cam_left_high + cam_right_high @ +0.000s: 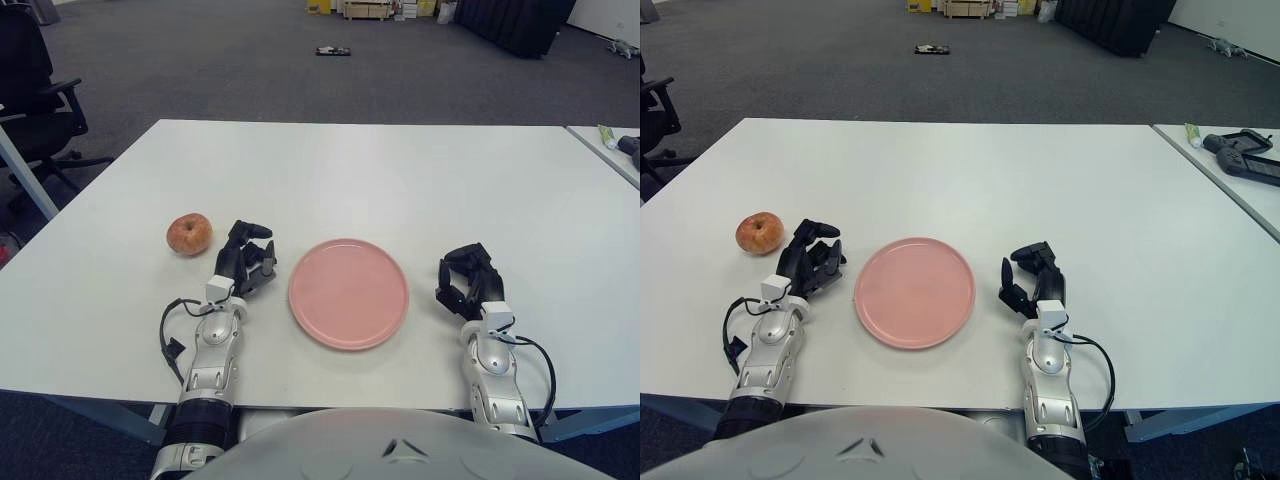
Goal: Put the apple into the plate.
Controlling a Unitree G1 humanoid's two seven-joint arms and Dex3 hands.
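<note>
White tabletop (350, 170) fills most of what I see, broad and bare apart from the few things laid out close to my body, which I judge is so that both my hands can reach them without stretching. Grey carpet lies beyond its far edge, with an office chair (35, 90) off to my left and a second table's corner (610, 150) at my right carrying some dark items I cannot identify.

Next in size is the pink plate (348, 293), round and flat, sitting between my two hands with nothing in it. Its central spot looks chosen so either arm could serve it.

My left hand (247, 259) is just left of the plate, fingers curled loosely and holding nothing, pointing roughly forward. My right hand (468, 282) shows right of the plate, fingers likewise bent inward on nothing.

Smallest is the apple (189, 234), reddish-orange, resting on the table just beyond and to the left of my left hand, close but not touching it. So the pick falls to my left hand, and the task has not begun.

No brand, label or writing is readable anywhere.
</note>
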